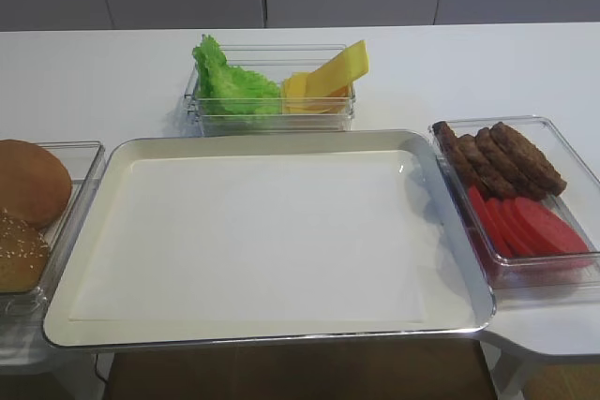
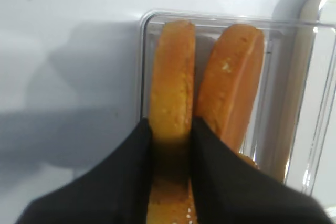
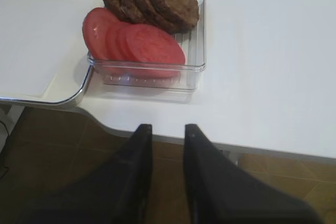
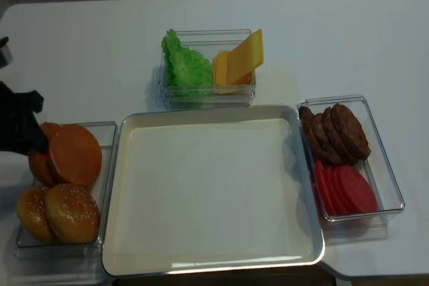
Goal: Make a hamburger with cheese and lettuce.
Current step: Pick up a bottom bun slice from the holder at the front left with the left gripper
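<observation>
Assembly barely begun: black left hand closed on an upright golden-brown bun half inside the clear bun box; white metal-rimmed tray, frilly green lettuce and yellow cheese slices untouched; right hand slightly parted, holding nothing.

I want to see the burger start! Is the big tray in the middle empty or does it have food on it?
Empty. The tray shows only its bare pale bottom; the bun sits in its clear box.
</observation>
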Motion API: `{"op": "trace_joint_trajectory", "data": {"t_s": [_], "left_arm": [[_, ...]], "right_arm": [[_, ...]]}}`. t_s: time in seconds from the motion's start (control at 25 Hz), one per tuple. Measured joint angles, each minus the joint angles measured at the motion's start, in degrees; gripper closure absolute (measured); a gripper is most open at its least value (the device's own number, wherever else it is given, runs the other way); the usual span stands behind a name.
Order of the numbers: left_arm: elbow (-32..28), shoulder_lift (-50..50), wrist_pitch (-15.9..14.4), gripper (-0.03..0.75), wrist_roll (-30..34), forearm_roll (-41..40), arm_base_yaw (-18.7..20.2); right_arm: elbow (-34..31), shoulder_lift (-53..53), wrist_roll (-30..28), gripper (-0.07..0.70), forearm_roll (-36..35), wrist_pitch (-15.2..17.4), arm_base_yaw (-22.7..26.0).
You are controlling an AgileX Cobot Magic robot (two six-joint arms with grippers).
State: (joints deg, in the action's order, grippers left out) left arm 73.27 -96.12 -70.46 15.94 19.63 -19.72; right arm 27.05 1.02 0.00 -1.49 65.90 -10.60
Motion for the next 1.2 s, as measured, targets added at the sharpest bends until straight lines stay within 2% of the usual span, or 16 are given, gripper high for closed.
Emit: {"op": "trace_joint_trajectory", "data": {"t_s": [0.32,0.8,1.2], "left_arm": [[0.0,0.37,0.0,0.571,-0.45,0.23,0.0],[0.0,6.3,0.21,0.573,-1.45,-2.4,0.0],[4.19,13.43,-0.25,0.573,-1.58,-2.05,0.36]], "right_arm": [[0.0,0.0,0.0,0.451,0.0,0.0,0.0],[0.0,0.0,0.0,0.451,0.11,0.0,0.0],[0.0,0.0,0.0,0.451,0.11,0.0,0.0]]}}
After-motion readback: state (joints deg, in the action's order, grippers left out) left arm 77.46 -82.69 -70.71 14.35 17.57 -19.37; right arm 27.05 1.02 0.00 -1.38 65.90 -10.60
